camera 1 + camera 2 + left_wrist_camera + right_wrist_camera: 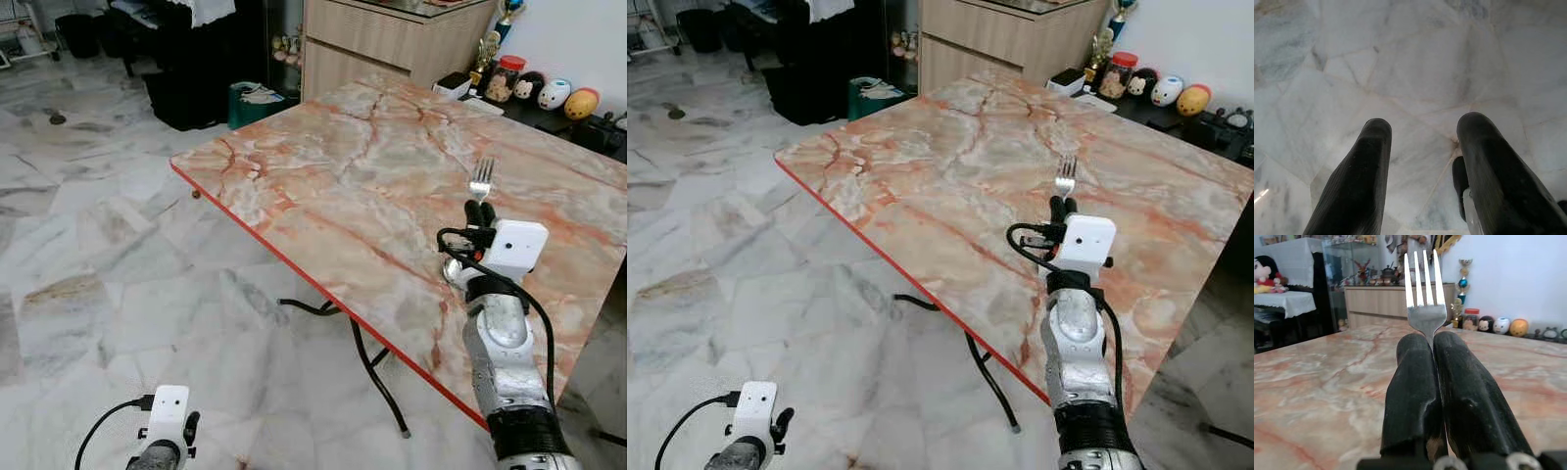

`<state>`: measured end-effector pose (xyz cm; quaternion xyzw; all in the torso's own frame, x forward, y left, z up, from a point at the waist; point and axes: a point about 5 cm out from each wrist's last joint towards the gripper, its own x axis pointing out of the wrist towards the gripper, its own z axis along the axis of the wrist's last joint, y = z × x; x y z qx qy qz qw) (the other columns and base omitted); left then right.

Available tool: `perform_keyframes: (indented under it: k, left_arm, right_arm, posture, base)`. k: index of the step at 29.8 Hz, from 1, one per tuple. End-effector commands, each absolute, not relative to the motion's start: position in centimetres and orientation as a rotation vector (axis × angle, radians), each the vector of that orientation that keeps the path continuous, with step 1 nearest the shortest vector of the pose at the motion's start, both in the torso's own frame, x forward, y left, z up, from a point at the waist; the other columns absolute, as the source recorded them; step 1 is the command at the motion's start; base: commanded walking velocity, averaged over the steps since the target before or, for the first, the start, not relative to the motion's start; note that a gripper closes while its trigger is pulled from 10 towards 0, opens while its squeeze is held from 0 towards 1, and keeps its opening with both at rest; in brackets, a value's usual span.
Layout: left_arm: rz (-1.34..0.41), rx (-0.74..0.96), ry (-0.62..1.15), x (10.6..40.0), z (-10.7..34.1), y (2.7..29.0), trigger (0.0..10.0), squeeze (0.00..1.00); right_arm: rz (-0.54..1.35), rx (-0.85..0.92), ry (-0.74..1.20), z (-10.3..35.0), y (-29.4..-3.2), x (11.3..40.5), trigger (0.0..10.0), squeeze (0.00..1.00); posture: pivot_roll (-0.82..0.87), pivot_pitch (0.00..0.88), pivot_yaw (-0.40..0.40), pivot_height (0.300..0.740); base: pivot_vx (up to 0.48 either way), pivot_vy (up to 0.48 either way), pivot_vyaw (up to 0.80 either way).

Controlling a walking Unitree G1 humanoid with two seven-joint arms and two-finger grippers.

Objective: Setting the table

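From the head camera, the robot's right gripper (479, 212) reaches over the near part of a square table with a pink-and-cream marble top edged in red (323, 186). Its two black fingers are clenched on the handle of a silver metal fork (481, 177), whose tines point away from the robot, above the tabletop. The left gripper (181, 431) hangs idle, low beside the table, over a pale marble tiled floor (98, 245).

From the left wrist, that gripper's fingers (1364, 171) stand apart, released, with nothing between them and floor tiles beyond.

From the right wrist, the fingers (1410, 391) press together on the fork, with the tines standing clear past the fingertips. The fork is held clear of the table.

The grip looks narrow, taking only the thin handle. If the fork pivots or slips when lowered, it could land crooked. Set down too near the red edge, it might slide off onto the floor.
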<state>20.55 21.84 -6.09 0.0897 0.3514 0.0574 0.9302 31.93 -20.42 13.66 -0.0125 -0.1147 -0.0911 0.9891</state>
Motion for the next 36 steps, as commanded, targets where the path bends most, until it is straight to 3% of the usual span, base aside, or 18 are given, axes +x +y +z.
perform_keyframes:
  k: [1, 6, 13, 36]
  left_arm:
    - [0.095, 0.189, 0.713, 21.1, -5.9, 21.3, 10.0, 0.0]
    - [0.097, 0.181, 0.701, 21.4, -5.8, 21.0, 10.0, 0.0]
    - [0.094, 0.162, 0.709, 20.9, -6.1, 20.6, 10.0, 0.0]
    - [0.171, 0.124, 0.716, 20.5, -6.1, 21.9, 10.0, 0.0]
  right_arm:
    - [-0.197, -0.029, -0.255, 14.4, -20.9, 31.9, 10.0, 0.0]
    - [-0.174, -0.011, -0.248, 14.4, -20.2, 32.2, 10.0, 0.0]
    - [-0.156, 0.006, -0.247, 14.4, -19.2, 32.4, 10.0, 0.0]
    - [-0.157, -0.002, -0.247, 15.0, -19.4, 32.6, 10.0, 0.0]
  posture:
    - [0.01, 0.0, -0.055, 0.74]
    - [0.03, 0.0, -0.069, 0.74]
    - [0.01, 0.0, -0.057, 0.74]
    - [0.0, 0.0, -0.056, 0.74]
  base:
    - [0.0, 0.0, 0.0]
    - [0.0, 0.0, -0.12]
    - [0.0, 0.0, -0.78]
    - [0.0, 0.0, -0.77]
